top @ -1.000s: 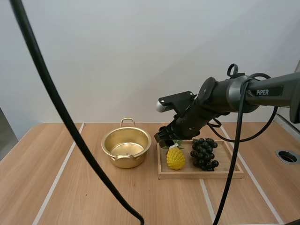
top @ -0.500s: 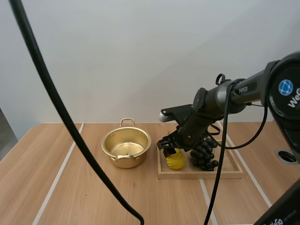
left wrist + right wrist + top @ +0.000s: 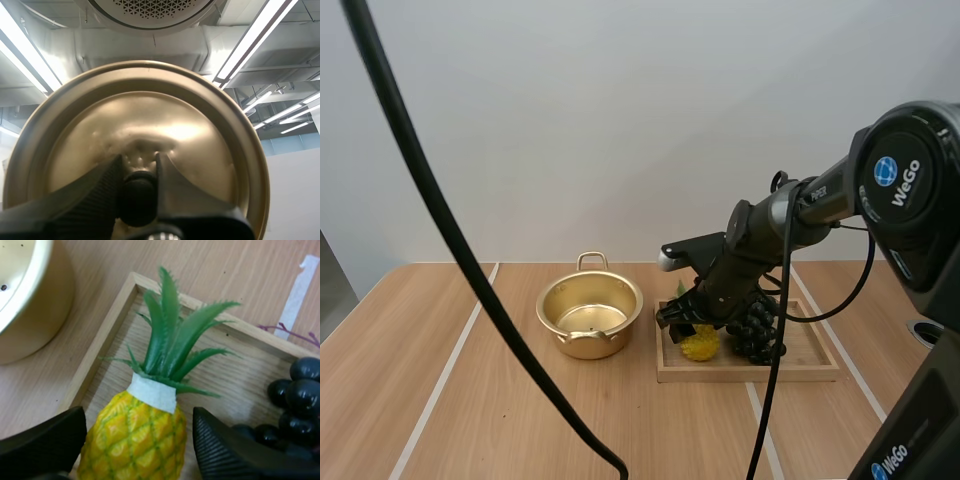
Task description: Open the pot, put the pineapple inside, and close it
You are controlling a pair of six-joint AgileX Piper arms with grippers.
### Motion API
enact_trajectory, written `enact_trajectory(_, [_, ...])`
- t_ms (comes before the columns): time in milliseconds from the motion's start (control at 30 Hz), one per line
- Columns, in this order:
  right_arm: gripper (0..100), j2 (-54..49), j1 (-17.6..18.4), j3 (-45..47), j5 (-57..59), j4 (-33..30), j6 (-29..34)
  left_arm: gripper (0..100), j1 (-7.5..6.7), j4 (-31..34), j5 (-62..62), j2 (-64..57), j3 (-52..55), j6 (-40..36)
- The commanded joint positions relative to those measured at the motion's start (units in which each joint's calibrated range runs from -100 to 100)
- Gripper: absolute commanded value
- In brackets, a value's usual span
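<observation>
A yellow pineapple (image 3: 134,440) with green leaves (image 3: 169,347) lies in the wooden tray (image 3: 98,356). My right gripper (image 3: 140,416) is open and low over it, one black finger (image 3: 46,444) on each side of the fruit. From above, the right gripper (image 3: 682,318) partly covers the pineapple (image 3: 700,345). The gold pot (image 3: 589,315) stands open and empty left of the tray (image 3: 750,371). My left gripper (image 3: 138,172) is shut on the black knob (image 3: 137,196) of the gold lid (image 3: 150,125), held up in the air.
A bunch of dark grapes (image 3: 757,328) lies in the tray right of the pineapple, close to my right finger (image 3: 227,452). The pot's wall (image 3: 30,315) is just left of the tray. Bare wooden table (image 3: 520,420) lies in front.
My right arm has come down and toward the tray, bringing its open gripper from above the pineapple to around it. The pot, tray and grapes have not moved.
</observation>
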Motion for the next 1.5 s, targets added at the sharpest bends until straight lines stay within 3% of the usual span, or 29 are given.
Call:
enact_trajectory(0, [96,-0.18,0.04,-0.38,-0.66,0.76,-1.9,0,-0.2,0.4,-2.07,-0.21,-0.21,-0.5])
enact_trajectory(133, [0,-0.18,0.04,-0.38,1.07,1.6,-1.8,0,-0.2,0.39,-0.86,-0.21,-0.21,-0.5])
enact_trajectory(767, [0,-1.89,0.04,-0.38,-0.04,-1.04,-2.27,0,-0.2,0.39,-0.34,-0.21,-0.21,-0.5])
enact_trajectory(1033, [0,-10.17,0.04,-6.34,-2.71,-1.44,0.62,0,-0.2,0.39,-0.36,-0.21,-0.21,0.01])
enact_trajectory(1267, [0,-21.87,-0.04,-12.54,-16.24,-1.44,1.36,0,-0.2,0.62,0.69,-0.21,-0.21,0.29])
enact_trajectory(1467, [0,-34.3,-1.83,-13.52,-26.41,-1.44,6.09,0,-0.2,2.78,1.43,-0.21,-0.21,0.29])
